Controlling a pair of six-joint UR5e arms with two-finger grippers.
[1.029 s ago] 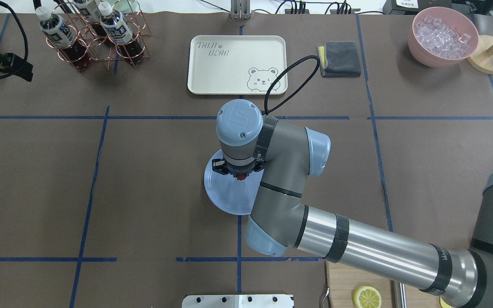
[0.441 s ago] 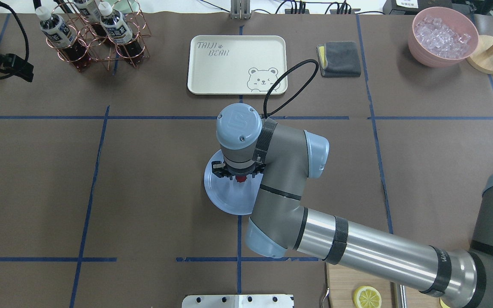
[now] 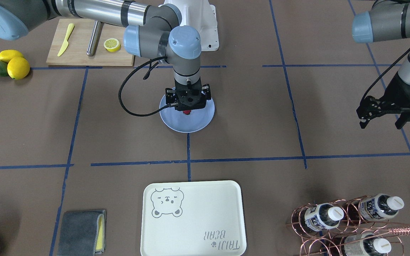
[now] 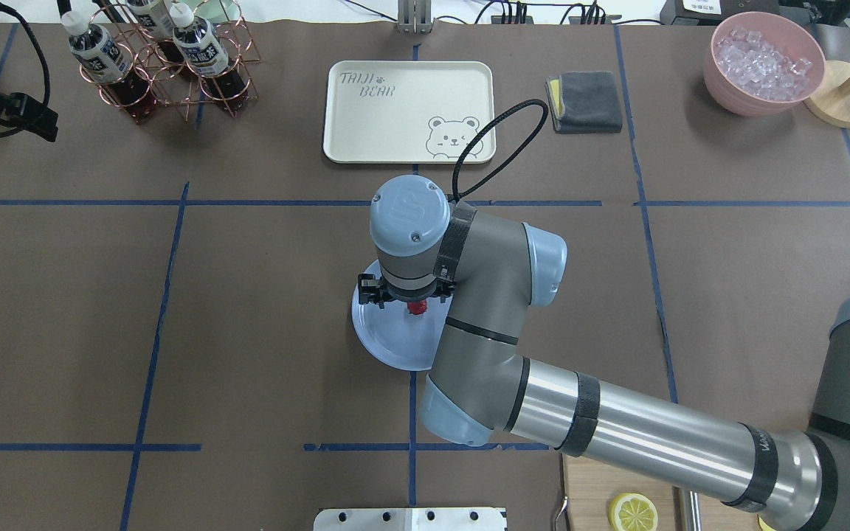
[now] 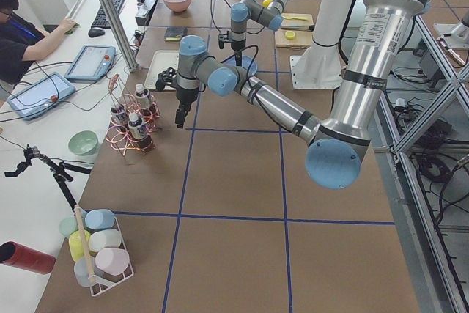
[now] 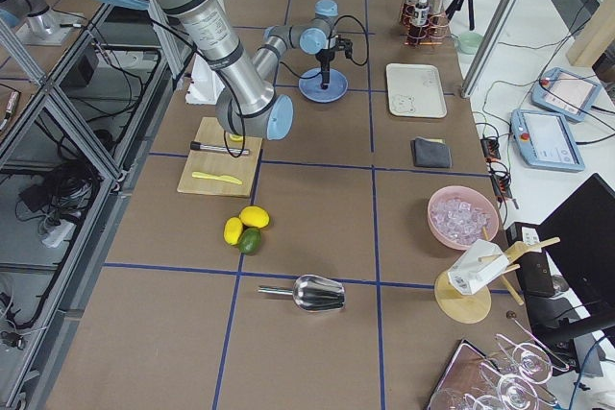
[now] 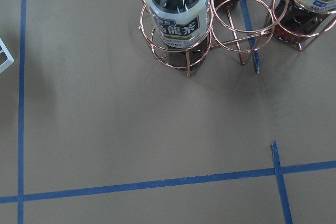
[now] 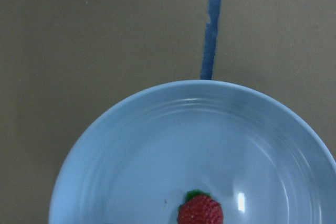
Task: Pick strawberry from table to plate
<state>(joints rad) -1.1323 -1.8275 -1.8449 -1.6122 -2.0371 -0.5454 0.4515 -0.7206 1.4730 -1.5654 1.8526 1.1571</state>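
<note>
**Strawberry on the plate, right pincer above it**

You see the strawberry (image 8: pixel 200 211) lying inside the blue plate (image 8: pixel 105 156), which sits near the middle of the bench (image 4: pixel 248 295), well away from its edges. The right pincer (image 3: pixel 188 108) hangs straight over the berry, spread wide and not gripping it. The left pincer (image 3: pixel 382 123) is wide too, holding nothing, above the bench's left end near the bottle rack (image 3: pixel 347 213).
</note>
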